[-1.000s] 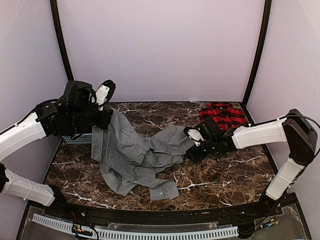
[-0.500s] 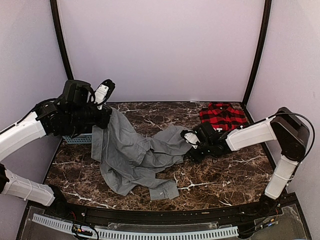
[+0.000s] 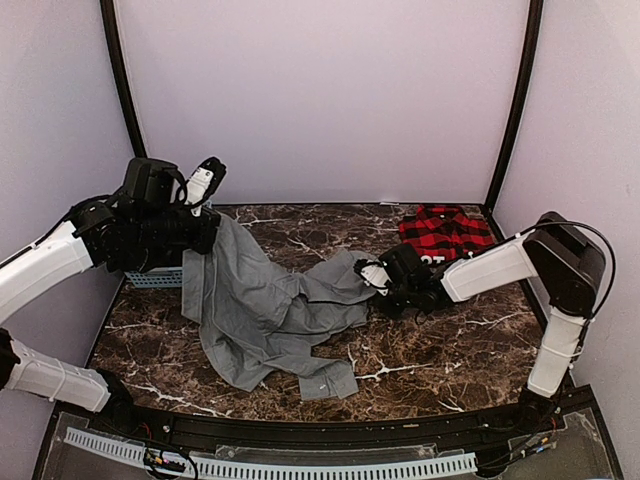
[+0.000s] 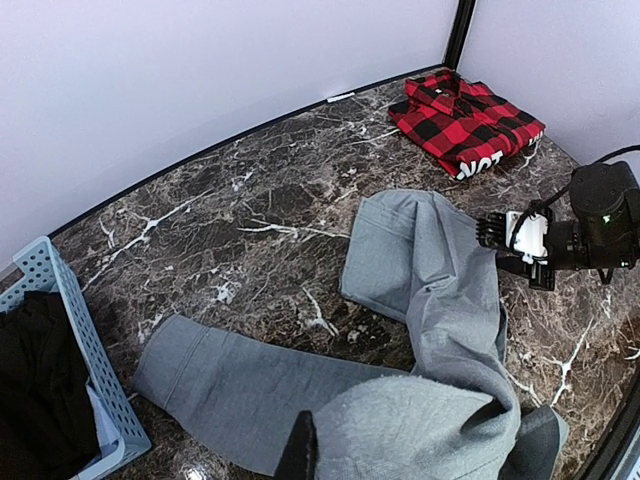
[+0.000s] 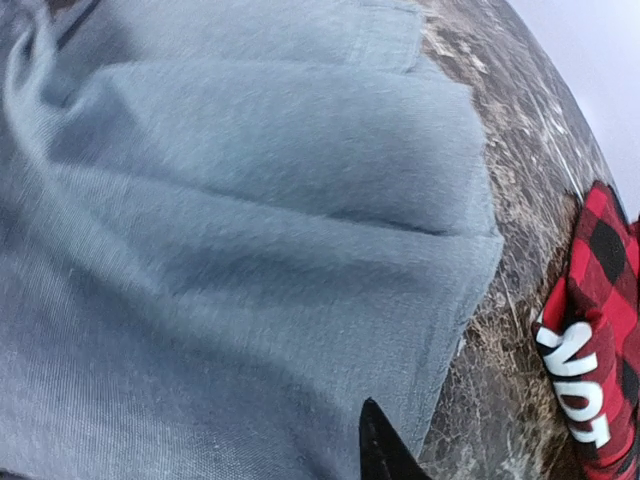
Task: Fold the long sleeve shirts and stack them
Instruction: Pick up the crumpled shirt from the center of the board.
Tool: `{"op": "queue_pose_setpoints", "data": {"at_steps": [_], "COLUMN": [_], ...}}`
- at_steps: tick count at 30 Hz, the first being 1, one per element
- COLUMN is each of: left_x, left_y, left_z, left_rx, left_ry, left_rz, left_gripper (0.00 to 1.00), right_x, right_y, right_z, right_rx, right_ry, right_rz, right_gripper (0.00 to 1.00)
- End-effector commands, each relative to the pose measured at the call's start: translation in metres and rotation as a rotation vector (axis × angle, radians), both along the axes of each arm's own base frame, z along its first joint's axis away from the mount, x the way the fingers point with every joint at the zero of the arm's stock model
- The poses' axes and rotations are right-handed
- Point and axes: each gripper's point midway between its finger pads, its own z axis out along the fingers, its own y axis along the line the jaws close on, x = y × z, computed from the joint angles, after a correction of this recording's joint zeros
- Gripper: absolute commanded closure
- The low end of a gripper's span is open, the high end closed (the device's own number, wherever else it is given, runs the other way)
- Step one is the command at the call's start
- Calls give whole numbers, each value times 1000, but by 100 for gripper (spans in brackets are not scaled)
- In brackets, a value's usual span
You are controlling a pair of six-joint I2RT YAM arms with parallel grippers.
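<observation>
The grey long sleeve shirt (image 3: 265, 310) lies crumpled across the middle-left of the marble table. Its upper left part hangs lifted from my left gripper (image 3: 207, 238), which is shut on it. In the left wrist view the cloth (image 4: 440, 270) covers the jaws, and only one dark fingertip (image 4: 300, 450) shows. My right gripper (image 3: 368, 280) is low at the shirt's right edge, closing on the cloth. Grey fabric (image 5: 250, 200) fills the right wrist view around one dark fingertip (image 5: 385, 455). The red-and-black plaid shirt (image 3: 445, 230) lies folded at the back right, its white lettering (image 5: 575, 385) facing the front.
A light blue slatted basket (image 3: 155, 278) stands at the table's left edge under my left arm, with dark clothing (image 4: 30, 380) inside. Purple walls and black corner posts (image 3: 515, 100) close in the table. A cuffed sleeve (image 3: 330, 382) trails toward the front edge.
My right gripper has slid left onto the grey shirt's right edge and is closing on it. The left arm, still holding the shirt up, has barely moved.
</observation>
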Motion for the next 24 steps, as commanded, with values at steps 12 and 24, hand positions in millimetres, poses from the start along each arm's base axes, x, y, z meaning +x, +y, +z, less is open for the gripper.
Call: {"op": "queue_pose_setpoints", "data": {"at_steps": [12, 24], "left_x": [20, 61], "left_y": [-9, -30], "left_z": [-37, -123], "left_rx": [-38, -22], "left_ry": [77, 263], "left_rz": [-18, 52], "left_gripper": [100, 85], "right_x": [-27, -13], "right_y": [-82, -151], "right_z": [74, 111], "right_rx": [-70, -19], "right_ry": [33, 40], "right_rz": [-452, -782], "right_gripper": [100, 100]}}
